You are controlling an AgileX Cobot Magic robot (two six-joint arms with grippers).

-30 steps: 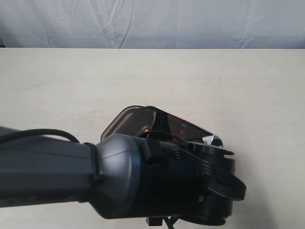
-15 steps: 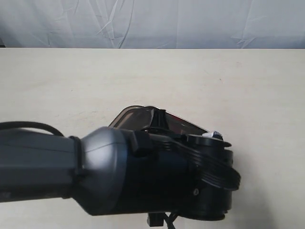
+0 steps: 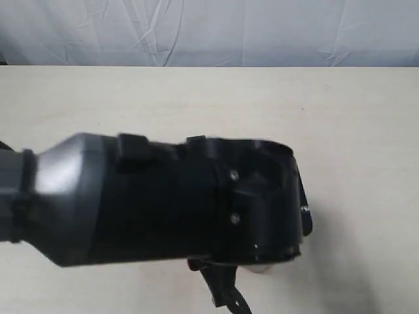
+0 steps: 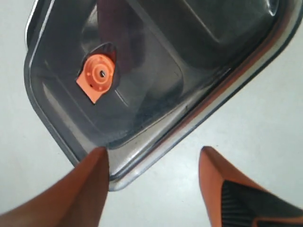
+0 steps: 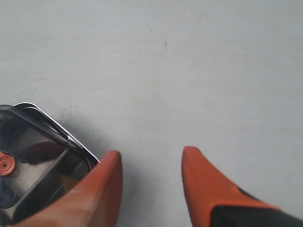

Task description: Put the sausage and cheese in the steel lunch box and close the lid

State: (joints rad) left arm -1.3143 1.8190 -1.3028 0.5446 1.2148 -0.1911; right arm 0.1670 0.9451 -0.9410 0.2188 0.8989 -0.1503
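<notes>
The pale table (image 3: 353,118) fills most of my exterior view, with a creased white cloth (image 3: 209,33) along the top of the frame. The grey and black left arm (image 3: 163,203) covers the middle and lower left of this frame and hides the box from me there.

In the left wrist view I see the shiny rectangular steel lunch box (image 4: 208,109) with the dark translucent lid (image 4: 156,56) lying on it. The steel rim shows along the lid's edge; whether it is pressed fully shut I cannot tell.

The left gripper (image 4: 152,151) stands part open and holds nothing. One orange finger (image 4: 80,189) is just beside a rounded corner of the box, the other is over bare table. The right gripper (image 5: 151,151) is part open too and empty. A corner of the box lies beside one finger, and the gap itself is over bare table.

The small orange valve tab (image 4: 97,78) sits on the lid. A dark reddish shape (image 5: 42,152) shows under the lid; I cannot say it is the sausage.
</notes>
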